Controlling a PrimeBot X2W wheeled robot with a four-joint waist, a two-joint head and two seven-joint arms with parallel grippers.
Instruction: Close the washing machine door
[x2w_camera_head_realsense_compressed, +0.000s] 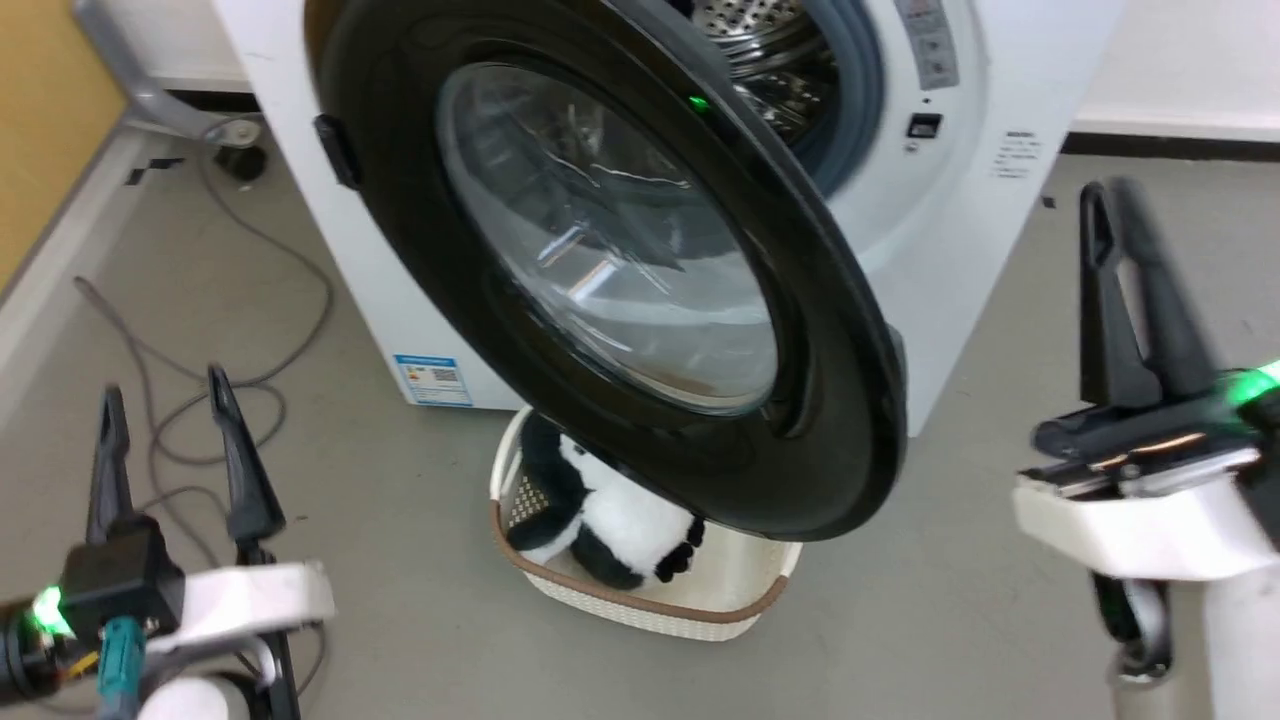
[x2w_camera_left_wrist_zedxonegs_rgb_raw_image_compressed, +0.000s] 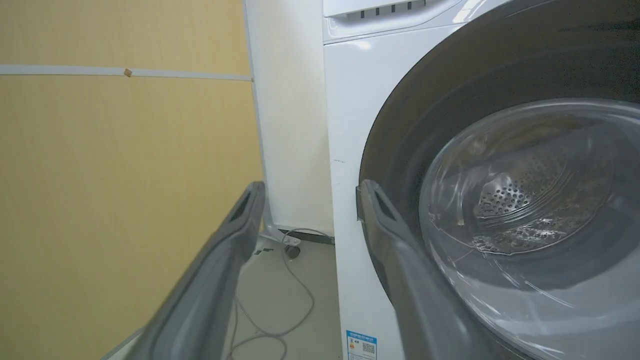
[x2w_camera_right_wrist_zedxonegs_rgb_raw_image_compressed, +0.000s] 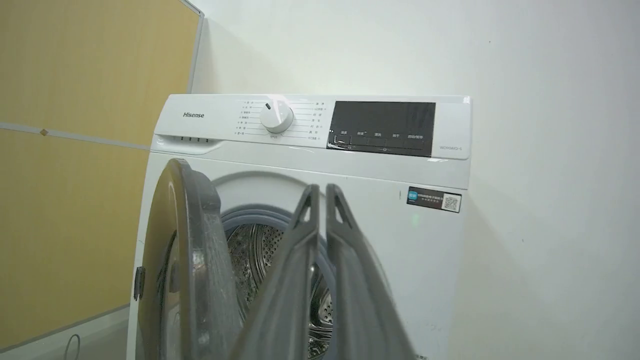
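Door status, head view: washing machine door (x2w_camera_head_realsense_compressed: 620, 270) stands wide open, swung clear of the white washing machine (x2w_camera_head_realsense_compressed: 960, 200); closing, I judge, is not yet begun. Glossy black rim, bulging clear glass. Left gripper (x2w_camera_head_realsense_compressed: 162, 385) splayed, empty; right gripper (x2w_camera_head_realsense_compressed: 1112, 190) pinched together, empty.

Left wrist view: fingers (x2w_camera_left_wrist_zedxonegs_rgb_raw_image_compressed: 220, 270) spread before the rim.

Right wrist view: perforated steel drum (x2w_camera_right_wrist_zedxonegs_rgb_raw_image_compressed: 260, 260) and grey-blue rubber ring (x2w_camera_right_wrist_zedxonegs_rgb_raw_image_compressed: 250, 215) exposed.
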